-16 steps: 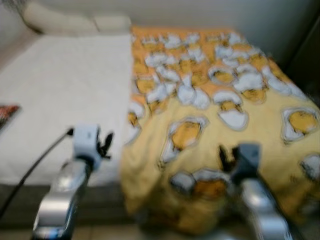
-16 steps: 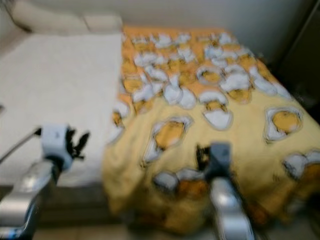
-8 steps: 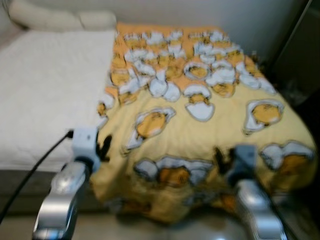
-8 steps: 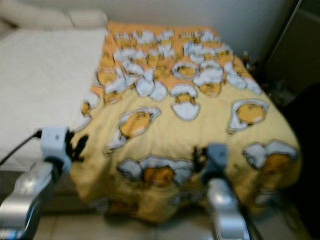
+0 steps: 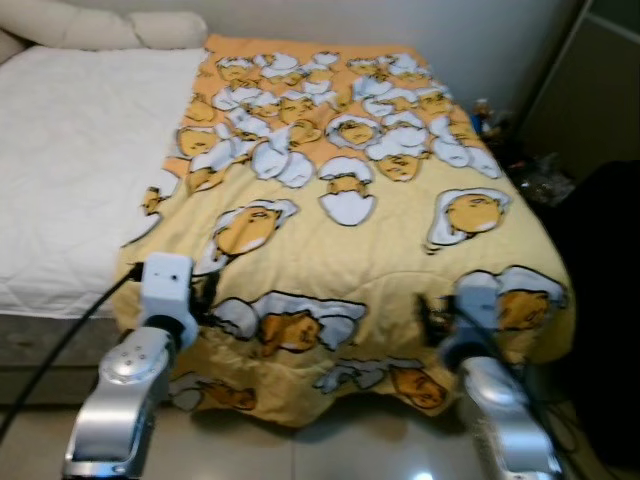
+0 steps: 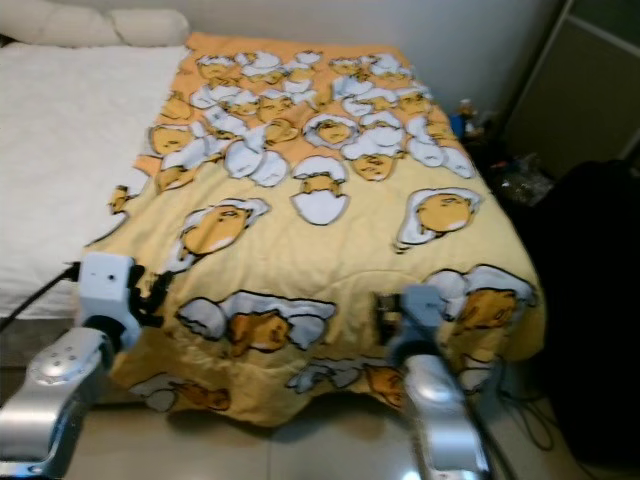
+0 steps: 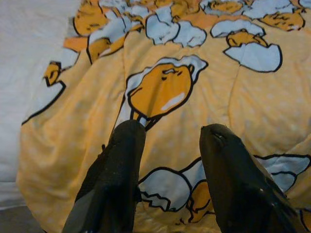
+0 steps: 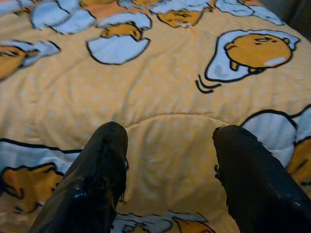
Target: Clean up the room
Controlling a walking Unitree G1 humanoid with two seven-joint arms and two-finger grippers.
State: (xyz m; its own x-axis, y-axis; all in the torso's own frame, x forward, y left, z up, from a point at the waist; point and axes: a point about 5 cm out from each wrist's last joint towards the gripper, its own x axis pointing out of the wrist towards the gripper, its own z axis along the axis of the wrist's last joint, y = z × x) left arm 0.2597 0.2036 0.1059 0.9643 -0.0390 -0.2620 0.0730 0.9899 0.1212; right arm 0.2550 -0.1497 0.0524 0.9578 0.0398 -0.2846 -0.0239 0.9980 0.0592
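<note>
A yellow blanket (image 5: 340, 230) printed with egg cartoon figures covers the right half of the bed and hangs over its foot end. The white mattress (image 5: 70, 150) lies bare on the left half. My left gripper (image 7: 170, 138) is open, its two black fingers (image 7: 119, 165) held just above the blanket's near left corner. My right gripper (image 8: 170, 141) is open too, hovering over the blanket near its foot edge. Both silver arms (image 5: 130, 380) reach forward from below toward the foot of the bed.
Cream pillows (image 5: 100, 28) lie at the head of the bed. A dark panel or wardrobe (image 5: 590, 100) and a dark bulky shape (image 6: 590, 300) stand to the right. Small items clutter the floor (image 5: 545, 175) by the far right corner. Tiled floor (image 5: 300, 450) lies before the bed.
The camera has swung right and sharpened, so the bed now sits further left in view and its right side and foot edge show. Both grippers hold about the same pose.
</note>
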